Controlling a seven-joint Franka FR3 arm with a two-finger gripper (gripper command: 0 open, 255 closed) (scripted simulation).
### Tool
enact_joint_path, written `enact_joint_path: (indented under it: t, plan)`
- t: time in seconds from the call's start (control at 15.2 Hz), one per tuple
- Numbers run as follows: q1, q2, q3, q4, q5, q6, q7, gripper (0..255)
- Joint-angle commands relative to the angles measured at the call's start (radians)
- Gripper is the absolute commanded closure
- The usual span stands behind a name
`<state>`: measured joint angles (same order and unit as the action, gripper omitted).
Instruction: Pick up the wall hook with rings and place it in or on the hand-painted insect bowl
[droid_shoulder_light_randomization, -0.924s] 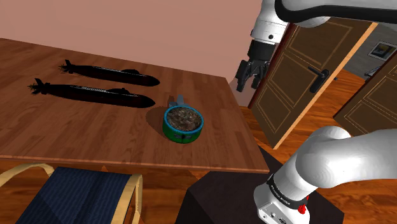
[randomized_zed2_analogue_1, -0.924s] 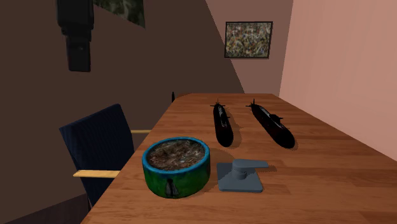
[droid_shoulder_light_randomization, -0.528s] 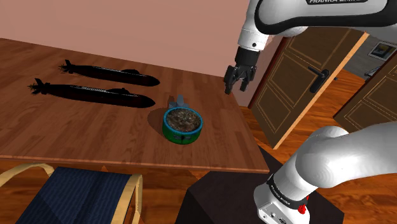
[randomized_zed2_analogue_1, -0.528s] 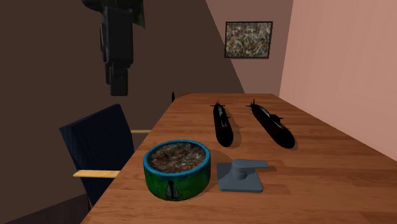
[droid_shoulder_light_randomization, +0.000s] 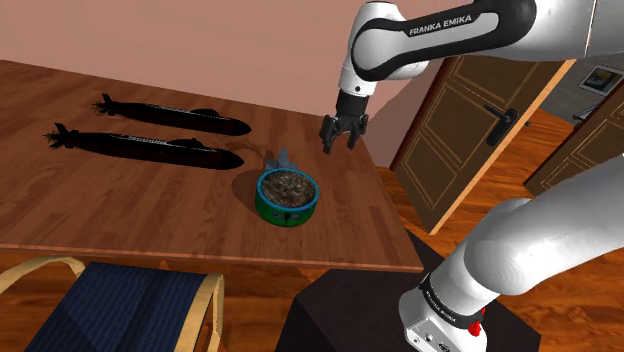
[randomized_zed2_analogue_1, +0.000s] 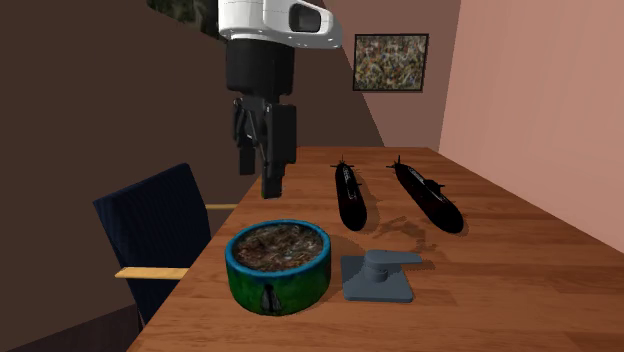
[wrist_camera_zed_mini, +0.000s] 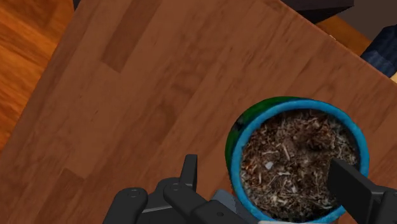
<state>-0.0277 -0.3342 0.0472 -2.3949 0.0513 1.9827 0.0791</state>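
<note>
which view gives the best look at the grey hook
The second exterior view: the hook lies whole and unblocked beside the bowl. In the shoulder view the bowl hides most of it; its top pokes out behind. In the wrist view a grey sliver shows by the bowl.

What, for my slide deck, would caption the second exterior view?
Open end effector hovers near the bowl; grey wall hook lies alongside.

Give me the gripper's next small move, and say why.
Probably shift the open gripper sideways to stand over the grey wall hook before lowering. In the wrist view the bowl, not the hook, lies between the fingers; the hook sits untouched on the table beside the bowl.
</note>
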Motion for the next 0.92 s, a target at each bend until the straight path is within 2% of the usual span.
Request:
enact_joint_path:
  t: [0.0,0.46,0.86]
  plan:
    - [-0.004,0.08,0.0,0.033,-0.007,0.055,0.002,0]
    - [-0.009,0.349,0.005,0.175,-0.036,0.202,0.025,0]
    - [-0.007,0.579,0.0,0.347,-0.066,0.277,0.048,0]
